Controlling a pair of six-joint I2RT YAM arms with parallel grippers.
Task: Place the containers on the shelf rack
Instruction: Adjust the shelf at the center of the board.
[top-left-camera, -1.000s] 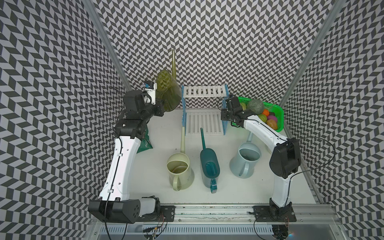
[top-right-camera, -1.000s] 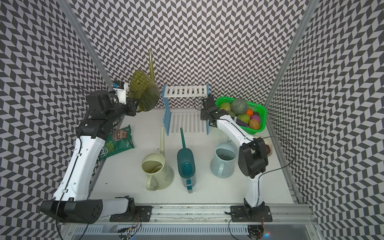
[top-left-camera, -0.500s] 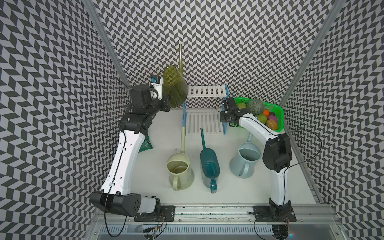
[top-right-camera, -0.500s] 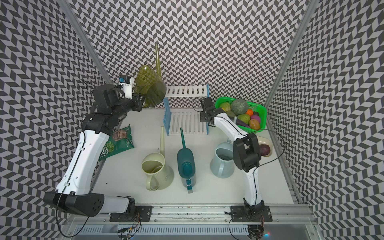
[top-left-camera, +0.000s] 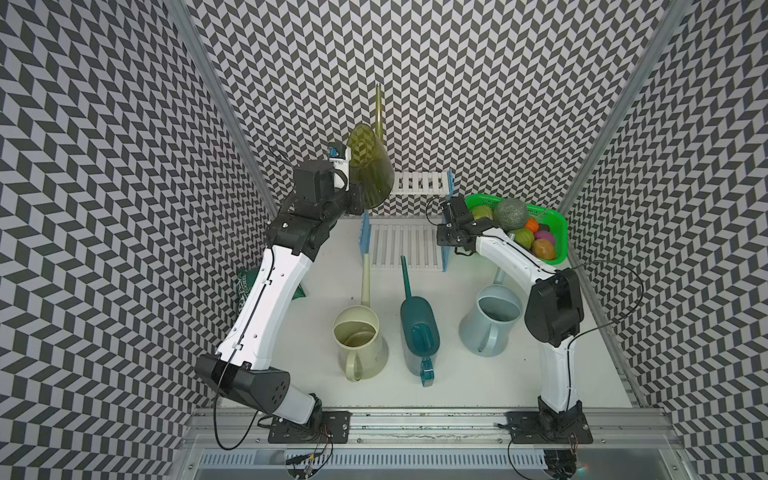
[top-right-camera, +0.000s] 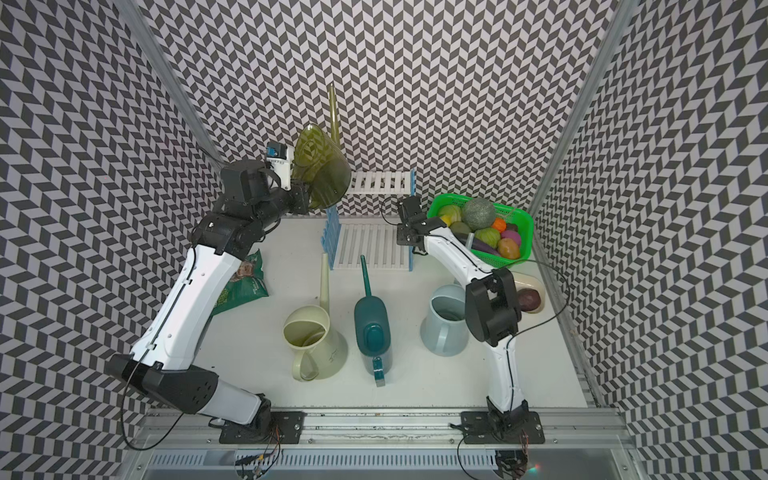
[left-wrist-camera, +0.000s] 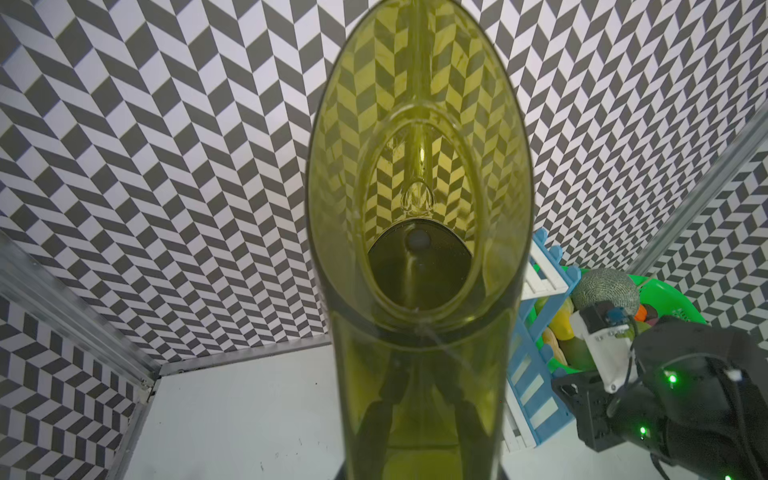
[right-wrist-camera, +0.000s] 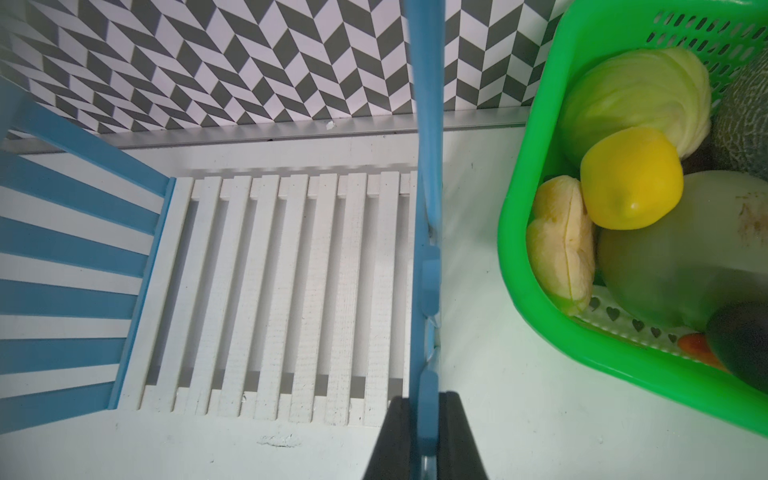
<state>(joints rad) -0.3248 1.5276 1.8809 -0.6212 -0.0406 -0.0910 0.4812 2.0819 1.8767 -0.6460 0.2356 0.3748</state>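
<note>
While the left end effector (top-left-camera: 352, 202) grips the olive-green watering can (top-left-camera: 370, 166), the can hangs in the air above the back of the surface (top-left-camera: 457, 386). Its long spout points up along the back wall. In both top views the can's body overlaps the left end of the rack's (top-left-camera: 405, 245) upper shelf; whether the two touch cannot be told. In the left wrist view the dark fingers (left-wrist-camera: 376, 419) show through the tinted plastic, closed on the near side of the can (left-wrist-camera: 419, 166).

The right end effector (top-left-camera: 446, 232) is closed on the rack's right blue side panel. The right wrist view shows its jaws pressed against either face of that panel (right-wrist-camera: 426, 266), with the white slatted lower shelf to one side.

Three more cans stand upright on the surface in a row in front of the rack, apart from it, with their spouts aimed toward it. They are a cream watering can (top-left-camera: 359, 336) on the left, a teal watering can (top-left-camera: 419, 332) in the middle, and a pale blue watering can (top-left-camera: 492, 320) on the right. The pale blue one is partly hidden by the right arm.

A green basket (top-left-camera: 559, 232) of produce sits just beside the rack's right panel. A chip bag (top-right-camera: 241, 286) lies under the left arm.
</note>
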